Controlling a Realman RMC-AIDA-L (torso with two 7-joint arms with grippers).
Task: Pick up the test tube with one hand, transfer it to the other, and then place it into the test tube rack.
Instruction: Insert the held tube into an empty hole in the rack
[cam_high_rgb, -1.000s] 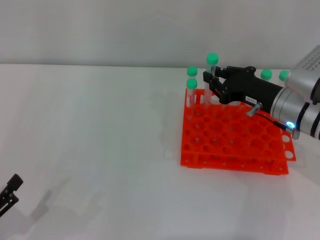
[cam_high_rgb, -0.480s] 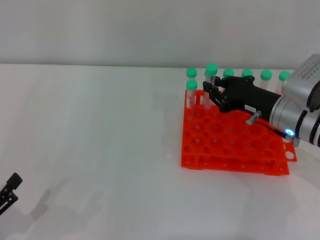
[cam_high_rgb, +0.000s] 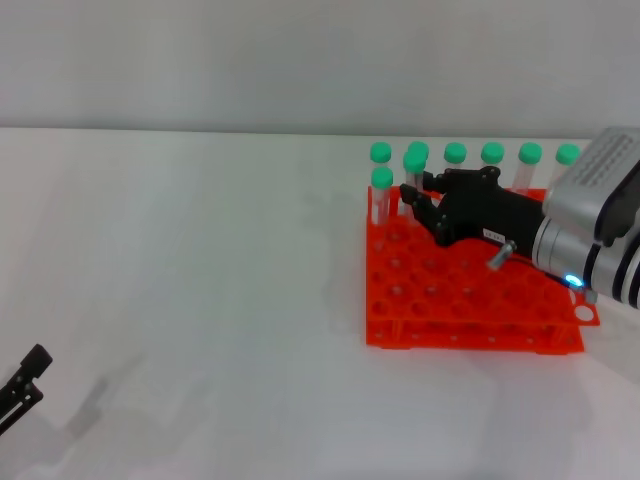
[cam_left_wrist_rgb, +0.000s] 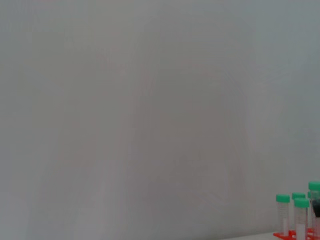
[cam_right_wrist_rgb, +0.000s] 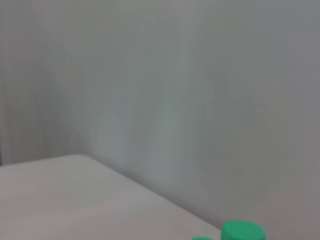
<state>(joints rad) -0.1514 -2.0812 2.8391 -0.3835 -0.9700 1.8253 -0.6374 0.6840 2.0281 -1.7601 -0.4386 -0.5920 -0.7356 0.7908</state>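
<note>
Left gripper (cam_high_rgb: 22, 385) is sitting at lower left of the head view, parked; whether open or closed cannot be told. Right gripper (cam_high_rgb: 414, 193) is reaching over the rack (cam_high_rgb: 465, 300) at centre right, fingers clamped on the tube (cam_high_rgb: 414, 175), which is standing upright in a second-row hole. Six capped tubes (cam_high_rgb: 492, 158) are lining the far row.

Place: laboratory test setup
Bench (cam_high_rgb: 200, 300): plain white, bare toward left edge
Backdrop: blank grey-white wall along far edge
Labware: orange-red test tube rack (cam_high_rgb: 440, 300) near right edge, green-capped tubes (cam_high_rgb: 492, 153) upright in its far row
</note>
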